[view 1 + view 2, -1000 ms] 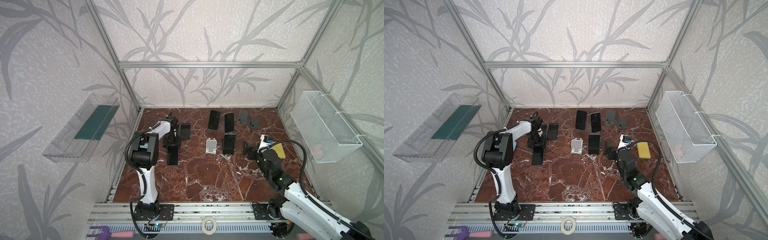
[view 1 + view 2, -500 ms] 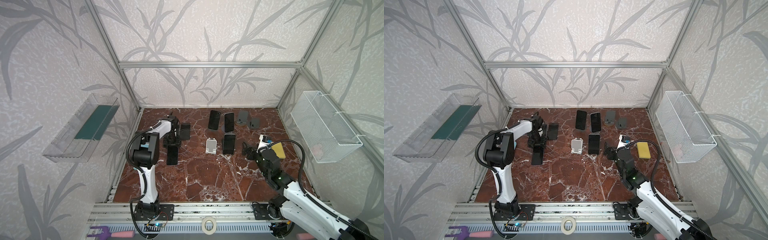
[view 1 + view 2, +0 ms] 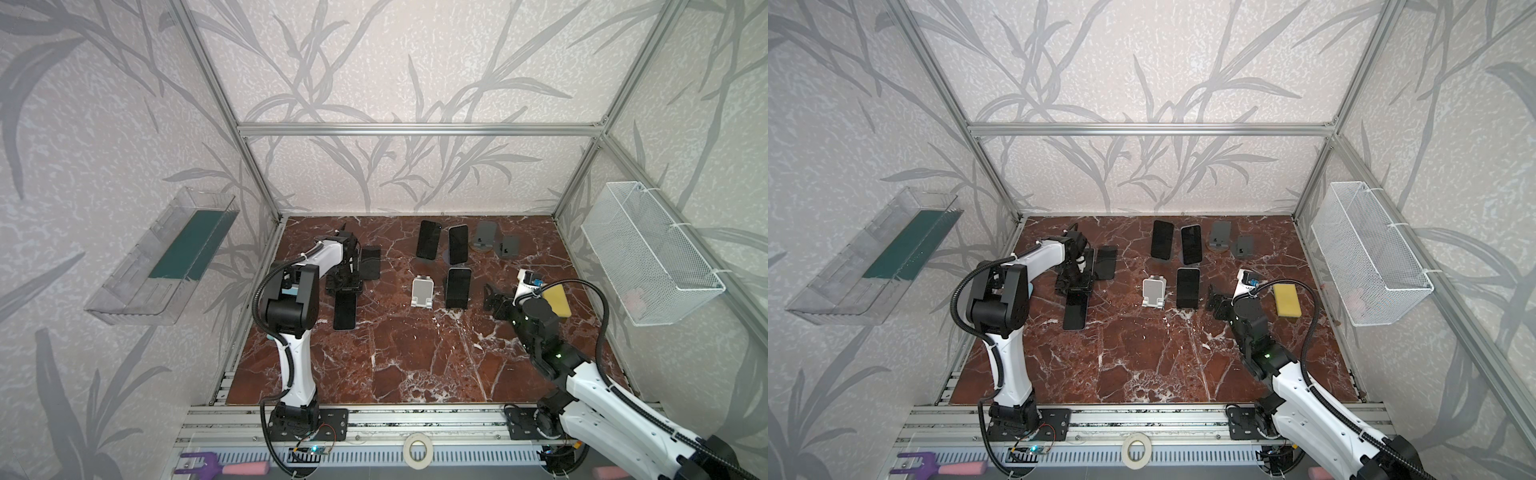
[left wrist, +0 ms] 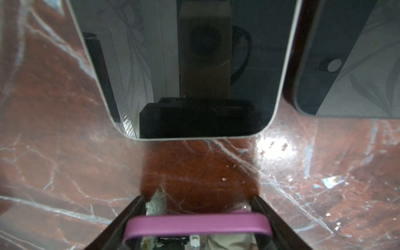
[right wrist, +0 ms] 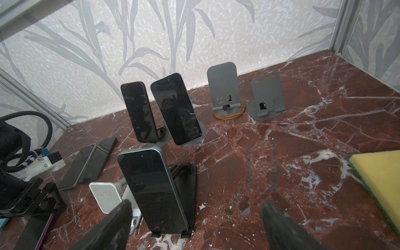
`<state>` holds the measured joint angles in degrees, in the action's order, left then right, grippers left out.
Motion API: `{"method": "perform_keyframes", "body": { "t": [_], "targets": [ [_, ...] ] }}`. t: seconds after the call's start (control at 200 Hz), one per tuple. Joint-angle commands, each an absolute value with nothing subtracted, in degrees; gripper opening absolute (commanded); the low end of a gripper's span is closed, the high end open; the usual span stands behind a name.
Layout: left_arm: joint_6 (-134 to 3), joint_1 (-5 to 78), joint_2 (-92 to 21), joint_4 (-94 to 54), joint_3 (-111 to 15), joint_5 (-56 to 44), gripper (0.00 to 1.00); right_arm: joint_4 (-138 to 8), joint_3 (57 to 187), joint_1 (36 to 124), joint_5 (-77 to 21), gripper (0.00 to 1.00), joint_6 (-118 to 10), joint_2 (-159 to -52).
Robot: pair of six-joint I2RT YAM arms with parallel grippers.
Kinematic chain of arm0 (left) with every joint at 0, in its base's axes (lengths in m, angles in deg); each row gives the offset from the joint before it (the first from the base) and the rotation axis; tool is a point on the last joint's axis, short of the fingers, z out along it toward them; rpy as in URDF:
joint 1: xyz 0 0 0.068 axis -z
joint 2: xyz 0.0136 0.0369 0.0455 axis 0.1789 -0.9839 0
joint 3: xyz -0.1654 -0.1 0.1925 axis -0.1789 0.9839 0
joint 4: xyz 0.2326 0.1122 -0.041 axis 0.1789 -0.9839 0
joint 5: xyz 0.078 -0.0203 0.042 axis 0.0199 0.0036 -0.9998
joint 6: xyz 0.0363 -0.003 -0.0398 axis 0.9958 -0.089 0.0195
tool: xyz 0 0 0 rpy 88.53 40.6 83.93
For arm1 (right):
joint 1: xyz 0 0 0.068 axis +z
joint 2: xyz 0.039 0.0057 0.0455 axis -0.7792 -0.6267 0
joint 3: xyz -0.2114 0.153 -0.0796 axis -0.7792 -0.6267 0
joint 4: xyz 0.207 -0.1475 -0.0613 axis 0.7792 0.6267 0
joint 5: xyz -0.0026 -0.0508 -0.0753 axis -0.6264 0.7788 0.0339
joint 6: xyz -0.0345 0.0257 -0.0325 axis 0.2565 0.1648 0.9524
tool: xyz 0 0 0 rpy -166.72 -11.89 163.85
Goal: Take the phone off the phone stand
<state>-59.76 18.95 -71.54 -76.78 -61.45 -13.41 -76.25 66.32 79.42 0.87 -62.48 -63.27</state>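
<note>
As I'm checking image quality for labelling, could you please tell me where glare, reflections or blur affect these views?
Left wrist view: the white-edged phone mirrors the camera and wallpaper; glare spots the marble table. Right wrist view: the right pincer is blurred, the propped phone sharp. Both top views: evenly lit, sharp.

The polished, veined marble-look worktop (image 3: pixel 415 353) is gleaming. The phone (image 5: pixel 155 190) is mirroring the room in smooth black glass. The grey stand (image 5: pixel 223 84) is looking matt metal, ringed in wood.

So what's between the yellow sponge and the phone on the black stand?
The right end effector sits there, seen in both top views.
</note>
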Motion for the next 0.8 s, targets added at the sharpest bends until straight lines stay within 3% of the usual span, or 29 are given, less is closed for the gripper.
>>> {"method": "perform_keyframes", "body": {
  "t": [0.0, 0.145, 0.41, 0.795],
  "targets": [
    [-60.2, 20.3, -72.8, -74.9, -60.1, -19.3, 0.83, -77.4, 66.9, 79.6, 0.3, 0.92, -62.0, -62.7],
    [-60.2, 21.5, -72.4, -74.3, -59.9, -22.1, 0.83, -76.9, 66.5, 79.6, 1.3, 0.93, -61.7, -60.9],
    [-61.3, 21.5, -71.9, -74.7, -61.5, -24.4, 0.74, -77.4, 66.7, 79.6, 0.6, 0.93, -62.1, -62.0],
    [-63.3, 21.5, -73.0, -72.4, -62.1, -21.8, 0.73, -77.0, 66.6, 79.6, 0.8, 0.93, -62.1, -61.3]
  ]
}}
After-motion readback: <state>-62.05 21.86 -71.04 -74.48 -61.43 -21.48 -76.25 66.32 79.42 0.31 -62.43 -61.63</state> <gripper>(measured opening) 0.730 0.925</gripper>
